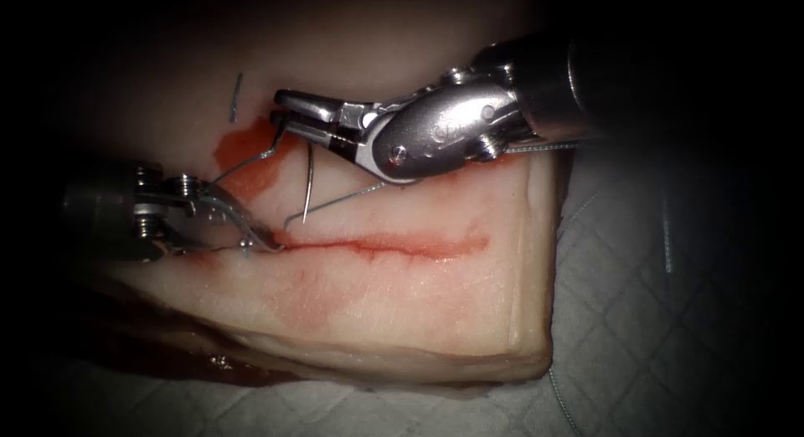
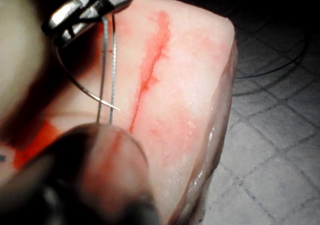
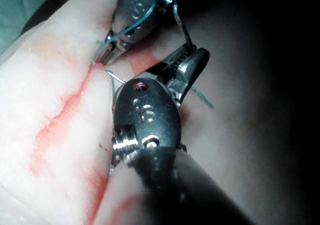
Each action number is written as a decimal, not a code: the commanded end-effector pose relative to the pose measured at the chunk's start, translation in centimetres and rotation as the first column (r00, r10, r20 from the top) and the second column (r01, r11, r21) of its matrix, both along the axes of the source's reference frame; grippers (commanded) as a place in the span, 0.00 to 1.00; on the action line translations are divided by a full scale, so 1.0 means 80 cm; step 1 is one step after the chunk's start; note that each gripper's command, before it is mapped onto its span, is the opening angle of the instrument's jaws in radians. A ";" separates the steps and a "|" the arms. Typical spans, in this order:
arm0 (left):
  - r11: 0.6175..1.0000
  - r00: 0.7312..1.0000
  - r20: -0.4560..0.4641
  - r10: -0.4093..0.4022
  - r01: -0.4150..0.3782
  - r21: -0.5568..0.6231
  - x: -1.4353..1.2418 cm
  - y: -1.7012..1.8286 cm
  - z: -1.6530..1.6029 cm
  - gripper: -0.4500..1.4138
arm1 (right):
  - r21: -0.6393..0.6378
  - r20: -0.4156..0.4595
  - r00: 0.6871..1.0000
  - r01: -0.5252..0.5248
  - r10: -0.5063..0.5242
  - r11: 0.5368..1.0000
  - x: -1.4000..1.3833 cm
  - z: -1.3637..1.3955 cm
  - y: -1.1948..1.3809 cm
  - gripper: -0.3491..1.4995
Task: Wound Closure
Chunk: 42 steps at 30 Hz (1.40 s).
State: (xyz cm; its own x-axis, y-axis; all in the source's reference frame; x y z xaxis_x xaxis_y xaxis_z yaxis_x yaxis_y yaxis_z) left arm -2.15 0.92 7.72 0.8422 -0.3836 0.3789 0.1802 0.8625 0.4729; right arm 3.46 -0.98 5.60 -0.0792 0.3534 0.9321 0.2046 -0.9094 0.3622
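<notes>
Two tools work the tissue (image 1: 419, 295); right tool (image 1: 280, 117) grips the needle (image 1: 308, 182) at its blunt end, clear of tissue; left tool (image 1: 266, 242) clamps the tissue edge at the cut's (image 1: 394, 246) left end.

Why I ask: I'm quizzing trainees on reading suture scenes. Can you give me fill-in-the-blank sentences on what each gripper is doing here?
1. The left gripper sits at the ___ end of the cut in the tissue.
2. The needle is held by the ___ arm's gripper.
3. The needle's tip is bare, above the cut and not in the ___.

Missing words: left; right; tissue.
</notes>
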 end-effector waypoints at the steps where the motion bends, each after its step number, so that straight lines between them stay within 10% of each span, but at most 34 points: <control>1: 0.999 1.000 0.004 -0.020 0.020 0.025 -0.0008 -0.0002 0.0005 0.00 | -0.002 -0.004 1.000 -0.001 0.001 1.000 0.0016 0.0004 0.0001 0.00; 18: 0.967 0.984 0.131 -0.119 0.085 0.239 -0.0013 -0.0022 -0.0002 0.00 | -0.022 0.016 0.999 0.036 -0.036 0.999 0.0028 0.0018 -0.0025 0.00; 42: 0.973 0.982 0.159 -0.104 0.067 0.219 -0.0013 -0.0021 -0.0009 0.00 | 0.046 0.051 0.995 0.083 -0.085 0.996 0.0022 0.0041 -0.0050 0.00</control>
